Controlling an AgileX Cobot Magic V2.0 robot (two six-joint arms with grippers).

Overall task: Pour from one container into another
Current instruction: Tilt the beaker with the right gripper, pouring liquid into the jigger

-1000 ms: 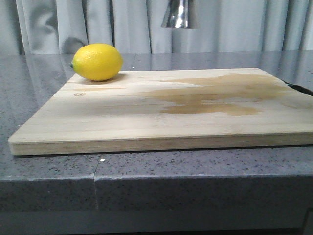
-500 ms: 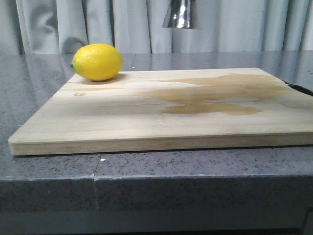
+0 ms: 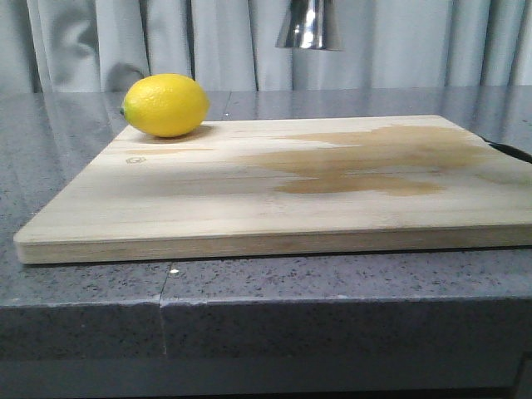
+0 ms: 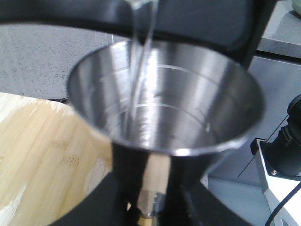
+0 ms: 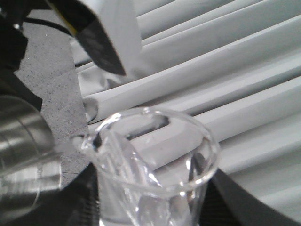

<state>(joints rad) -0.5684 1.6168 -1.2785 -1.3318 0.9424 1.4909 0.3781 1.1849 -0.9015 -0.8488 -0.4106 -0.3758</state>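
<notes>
A: What does your front view give you?

B: You see a pale wooden cutting board (image 3: 274, 187) with a brown wet stain, on a speckled grey stone counter (image 3: 249, 324). A yellow lemon (image 3: 165, 105) sits at the board's far left corner. Up at the frame's top edge, only the lower cone of the shiny steel hourglass-shaped jigger (image 3: 309, 25) shows, held in the air above the board's far edge. Neither arm shows here.

A: And your left wrist view?

B: You look straight into the jigger's (image 4: 164, 94) open upper cone. A thin clear stream (image 4: 136, 70) runs down into it. The left gripper (image 4: 146, 207) is closed around the jigger's narrow waist, its dark fingers on either side.

A: The right wrist view?

B: The small clear glass beaker (image 5: 150, 169) is in the lower middle of the frame, tilted, its spout touching or just over the jigger's rim (image 5: 23, 146). Dark shapes flank the beaker's base, so the right gripper seems to hold it, but you cannot tell how its fingers stand. Grey curtains (image 5: 225, 70) hang behind.
</notes>
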